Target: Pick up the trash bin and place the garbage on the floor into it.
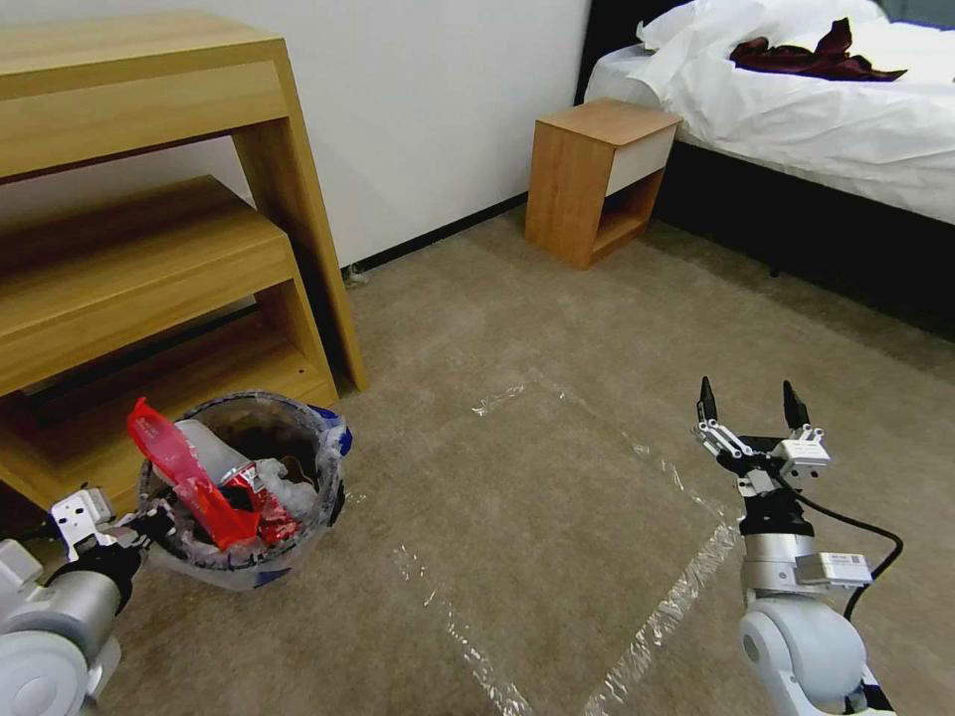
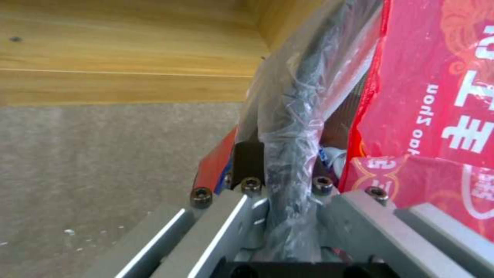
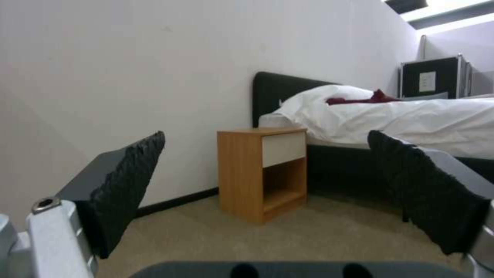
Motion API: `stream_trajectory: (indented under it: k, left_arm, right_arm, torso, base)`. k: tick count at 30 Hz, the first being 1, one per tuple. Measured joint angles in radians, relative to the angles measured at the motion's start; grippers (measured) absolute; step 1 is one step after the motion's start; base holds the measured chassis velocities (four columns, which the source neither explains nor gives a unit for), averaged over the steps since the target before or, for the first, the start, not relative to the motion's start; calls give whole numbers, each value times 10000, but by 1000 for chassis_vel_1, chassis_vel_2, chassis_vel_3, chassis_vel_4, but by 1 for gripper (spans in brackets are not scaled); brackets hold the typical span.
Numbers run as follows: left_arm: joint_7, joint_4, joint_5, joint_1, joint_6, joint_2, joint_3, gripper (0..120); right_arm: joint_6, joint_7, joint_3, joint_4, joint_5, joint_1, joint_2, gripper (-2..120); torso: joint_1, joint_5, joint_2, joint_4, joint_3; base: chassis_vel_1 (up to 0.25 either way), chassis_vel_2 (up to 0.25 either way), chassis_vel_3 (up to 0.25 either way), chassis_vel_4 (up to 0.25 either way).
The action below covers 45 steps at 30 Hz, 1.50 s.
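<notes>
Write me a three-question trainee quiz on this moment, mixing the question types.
1. True or false: the right tool is shut on a red wrapper.
2. What does the left tool grip? A) the nightstand B) the trash bin's bagged rim C) the bed sheet
3. Fill in: the red wrapper sticks out of the ___.

Key: 1 false, it is open and holds nothing, above the carpet. 2 B. 3 trash bin.
</notes>
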Motion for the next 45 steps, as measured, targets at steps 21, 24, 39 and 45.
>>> stream_trajectory:
  k: [21, 24, 39, 45]
  left_arm:
    - [-174, 34, -404, -16, 223, -8, 196, 1]
    - [-174, 53, -383, -35, 222, -26, 231, 1]
    - [-228, -132, -613, 173, 446, -29, 302, 1]
    - [-563, -498, -1418, 409, 870, 75, 452, 1]
  right_arm:
    - [-33, -28, -155, -307, -21, 175, -22, 98]
    - [-28, -28, -193, -356, -25, 204, -32, 98]
    - [29, -54, -302, -530, -87, 324, -20, 98]
    - [40, -58, -276, -569, -53, 365, -83, 98]
  torso:
    - [0, 0, 0, 1, 0]
    - [0, -1, 0, 0, 1]
    - [0, -1, 0, 1, 0]
    - [0, -1, 0, 1, 0]
  base:
    - [-79, 80, 81, -80]
    - [-73, 76, 66, -82]
    - [-53, 50, 56, -55]
    - [-58, 70, 54, -57]
